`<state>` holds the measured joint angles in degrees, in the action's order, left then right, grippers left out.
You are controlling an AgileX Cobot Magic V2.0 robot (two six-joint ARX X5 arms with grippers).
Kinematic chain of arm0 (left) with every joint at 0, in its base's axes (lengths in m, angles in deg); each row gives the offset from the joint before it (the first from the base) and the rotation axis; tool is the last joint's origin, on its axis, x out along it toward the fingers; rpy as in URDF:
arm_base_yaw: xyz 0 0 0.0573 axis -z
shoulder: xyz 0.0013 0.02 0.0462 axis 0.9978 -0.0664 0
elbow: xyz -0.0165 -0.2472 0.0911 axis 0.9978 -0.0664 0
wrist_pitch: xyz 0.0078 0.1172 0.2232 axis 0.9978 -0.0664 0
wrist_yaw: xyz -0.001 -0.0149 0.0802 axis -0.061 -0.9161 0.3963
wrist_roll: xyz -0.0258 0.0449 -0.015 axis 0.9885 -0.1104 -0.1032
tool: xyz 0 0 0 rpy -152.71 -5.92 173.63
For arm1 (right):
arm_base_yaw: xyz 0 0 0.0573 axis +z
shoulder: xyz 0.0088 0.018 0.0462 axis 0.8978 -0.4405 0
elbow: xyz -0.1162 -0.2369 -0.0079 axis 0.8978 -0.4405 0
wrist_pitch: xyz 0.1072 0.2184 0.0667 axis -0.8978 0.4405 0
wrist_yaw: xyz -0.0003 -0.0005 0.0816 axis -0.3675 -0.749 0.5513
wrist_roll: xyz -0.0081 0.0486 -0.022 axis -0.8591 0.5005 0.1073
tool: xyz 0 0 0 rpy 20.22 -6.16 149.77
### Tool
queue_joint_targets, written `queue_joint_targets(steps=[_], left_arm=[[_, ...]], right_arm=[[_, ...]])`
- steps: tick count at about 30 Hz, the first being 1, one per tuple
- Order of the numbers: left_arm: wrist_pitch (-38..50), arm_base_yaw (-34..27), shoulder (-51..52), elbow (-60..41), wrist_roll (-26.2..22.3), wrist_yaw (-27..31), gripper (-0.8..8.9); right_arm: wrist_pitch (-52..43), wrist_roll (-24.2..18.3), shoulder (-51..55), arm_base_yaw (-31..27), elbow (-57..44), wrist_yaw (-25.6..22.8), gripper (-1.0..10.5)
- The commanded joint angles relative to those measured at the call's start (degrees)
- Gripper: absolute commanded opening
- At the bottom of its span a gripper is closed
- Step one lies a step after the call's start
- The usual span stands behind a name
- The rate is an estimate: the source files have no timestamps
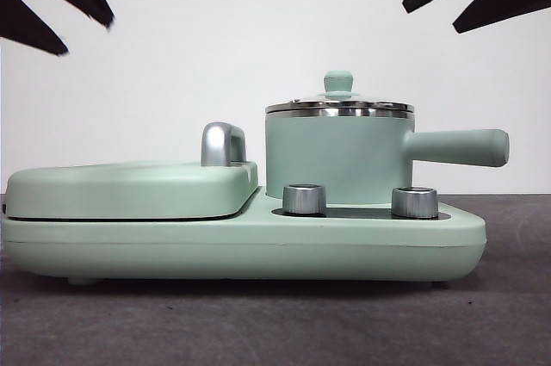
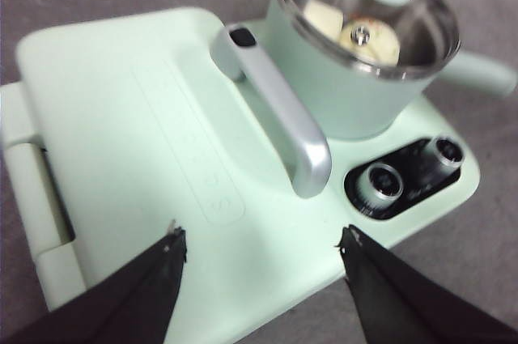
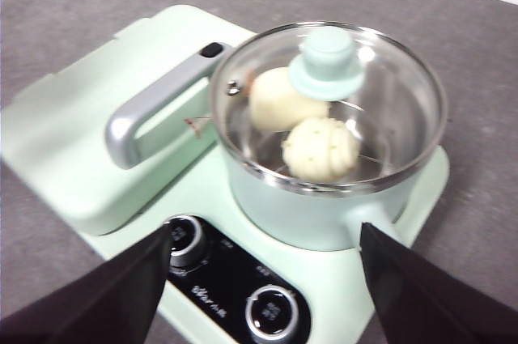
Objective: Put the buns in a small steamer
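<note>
- Grey, matte worktop point(image 1: 508, 314) carries everything; the front view cuts it off low and level, so its far side is hidden behind the appliance.
- Mint-green cooker base point(image 1: 258, 250) spans most of the front view; in both wrist views its outer corners run out of the picture.
- Flat hinged grill plate point(image 2: 121, 117) lies closed on one half of the base. Its chrome handle point(image 3: 150, 109) stands between it and the pot, and from the front only the handle's rounded end shows above the plate.
- Small steamer point(image 1: 336, 155) stands on the other half of the base, behind the two steel knobs point(image 1: 304, 199), its straight side handle point(image 1: 456, 147) pointing away from the grill plate. The glass lid point(image 3: 388, 109) with its green knob point(image 3: 327, 62) is on.
- From the front, the pot's solid wall hides the contents.
- Through the lid, the right wrist view shows both buns inside, touching: the smooth bun point(image 3: 279, 101), partly covered by the lid knob, and the pleated bun point(image 3: 321, 150) with green specks beside it. In the left wrist view they are blurred by reflections.
- Left pincer point(image 2: 261, 240) hangs above the closed grill plate's edge, jaws wide apart, gripping nothing.
- Right pincer point(image 3: 263, 235) hangs above the knob side of the base, jaws likewise spread and empty.
- Black arm tips show only at the front view's top corners.
</note>
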<state>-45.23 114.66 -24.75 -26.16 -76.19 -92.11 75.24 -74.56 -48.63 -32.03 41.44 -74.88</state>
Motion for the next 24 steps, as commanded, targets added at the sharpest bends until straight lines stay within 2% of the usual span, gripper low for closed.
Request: queue_joint_targets(steps=[1, 4, 5, 6, 7, 8, 9, 24], left_arm=[[0.87, 0.26, 0.61, 0.26, 2.1, 0.15, 3.12], [0.94, 0.26, 1.31, 0.26, 2.08, 0.15, 3.09], [0.98, 0.26, 1.44, 0.26, 2.08, 0.15, 2.74], [1.03, 0.26, 1.49, 0.26, 2.08, 0.15, 1.91], [0.96, 0.26, 1.49, 0.26, 2.08, 0.15, 0.33], [0.94, 0.26, 1.49, 0.26, 2.25, 0.15, 0.24], [1.01, 0.26, 1.49, 0.26, 2.21, 0.15, 0.1], [1.38, 0.2, 1.55, 0.26, 1.86, 0.26, 0.11]], right_arm=[[-0.81, 0.81, -0.11, 0.35, 0.33, 1.2, 3.7], [-0.48, 0.81, 0.17, 0.35, 0.33, 1.27, 3.7], [-0.48, 0.83, 0.2, 0.35, 0.33, 1.29, 3.2], [-0.5, 0.83, 0.22, 0.35, 0.33, 1.29, 2.2], [-0.5, 0.83, 0.22, 0.35, 0.33, 1.33, 0.7], [-0.52, 0.79, 0.22, 0.35, 0.33, 1.31, -0.2], [-0.77, 0.83, 0.22, 0.33, 0.33, 1.22, 0.2], [-1.22, 0.76, 0.31, 0.33, 0.35, 1.29, 0.2]])
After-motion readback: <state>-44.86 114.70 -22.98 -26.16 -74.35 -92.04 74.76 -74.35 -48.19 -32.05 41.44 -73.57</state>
